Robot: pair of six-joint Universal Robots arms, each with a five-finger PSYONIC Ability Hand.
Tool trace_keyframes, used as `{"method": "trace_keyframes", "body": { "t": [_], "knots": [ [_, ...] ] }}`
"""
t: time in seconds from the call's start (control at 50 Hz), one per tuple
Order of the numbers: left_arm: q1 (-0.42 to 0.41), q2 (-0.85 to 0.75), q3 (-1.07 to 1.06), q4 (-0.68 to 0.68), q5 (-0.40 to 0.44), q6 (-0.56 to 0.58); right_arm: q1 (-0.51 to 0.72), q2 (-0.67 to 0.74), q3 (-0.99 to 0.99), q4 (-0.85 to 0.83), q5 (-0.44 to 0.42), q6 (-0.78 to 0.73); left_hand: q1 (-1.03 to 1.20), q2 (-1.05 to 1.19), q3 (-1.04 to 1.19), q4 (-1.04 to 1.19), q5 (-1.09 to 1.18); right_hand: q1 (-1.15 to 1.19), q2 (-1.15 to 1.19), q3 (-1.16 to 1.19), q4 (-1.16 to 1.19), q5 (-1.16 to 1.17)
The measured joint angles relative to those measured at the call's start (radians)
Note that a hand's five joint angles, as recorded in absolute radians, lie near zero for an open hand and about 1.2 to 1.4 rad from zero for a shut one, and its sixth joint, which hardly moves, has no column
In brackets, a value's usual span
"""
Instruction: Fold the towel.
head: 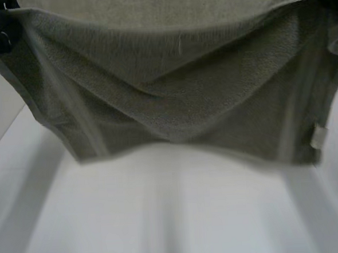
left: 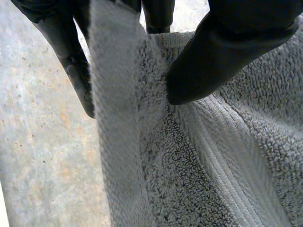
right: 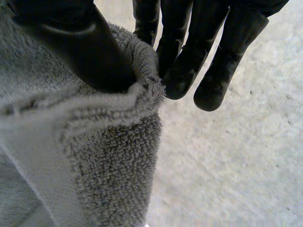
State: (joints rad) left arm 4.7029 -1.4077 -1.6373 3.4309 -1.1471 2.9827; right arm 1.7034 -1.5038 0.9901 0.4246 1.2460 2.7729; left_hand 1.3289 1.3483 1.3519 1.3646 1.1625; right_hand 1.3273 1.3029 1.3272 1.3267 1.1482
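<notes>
Across upper frame, we see towel (head: 173,97) hanging over table (head: 175,223), long axis left-right. Left hand (left: 222,52) pinches its upper-left corner, thumb against fingers. Right hand (right: 85,52) pinches its upper-right corner likewise. Free edge hangs below both, we judge equally near.

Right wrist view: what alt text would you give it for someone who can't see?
A black right hand pinches the edge of a grey terry towel between its thumb and fingers. The towel hangs from it over a pale surface.
</notes>
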Motion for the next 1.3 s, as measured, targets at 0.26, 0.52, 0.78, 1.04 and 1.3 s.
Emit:
{"method": "trace_keyframes", "body": {
  "t": [0.26,0.52,0.78,1.04,1.3],
  "knots": [
    [-0.040,-0.481,0.292,-0.035,0.008,0.068,0.137,0.414,-0.239,0.045,0.222,-0.339,0.000,0.000,0.003,0.000,0.000,0.000,0.000,0.000,0.000,0.000],
    [-0.163,-0.794,0.864,-0.011,-0.161,0.219,0.217,0.631,-0.539,-0.461,0.282,-0.399,0.001,0.000,0.003,0.000,0.000,0.000,0.002,0.000,0.000,0.000],
    [-0.177,-0.730,0.966,0.177,-0.222,0.132,0.204,0.567,-0.537,-0.687,0.214,-0.291,0.001,0.000,0.003,0.000,0.000,0.000,0.002,0.000,0.000,0.005],
    [-0.131,-0.712,0.478,0.251,-0.103,0.139,0.135,0.523,-0.062,-0.668,0.084,-0.178,0.002,0.000,0.003,0.000,0.000,0.000,0.002,0.000,0.000,0.005],
    [-0.125,-0.771,0.071,0.457,0.023,0.249,0.131,0.614,0.360,-0.753,0.038,-0.189,0.002,0.000,0.003,0.000,0.000,0.000,0.002,0.000,0.000,0.005]
  ]
}}
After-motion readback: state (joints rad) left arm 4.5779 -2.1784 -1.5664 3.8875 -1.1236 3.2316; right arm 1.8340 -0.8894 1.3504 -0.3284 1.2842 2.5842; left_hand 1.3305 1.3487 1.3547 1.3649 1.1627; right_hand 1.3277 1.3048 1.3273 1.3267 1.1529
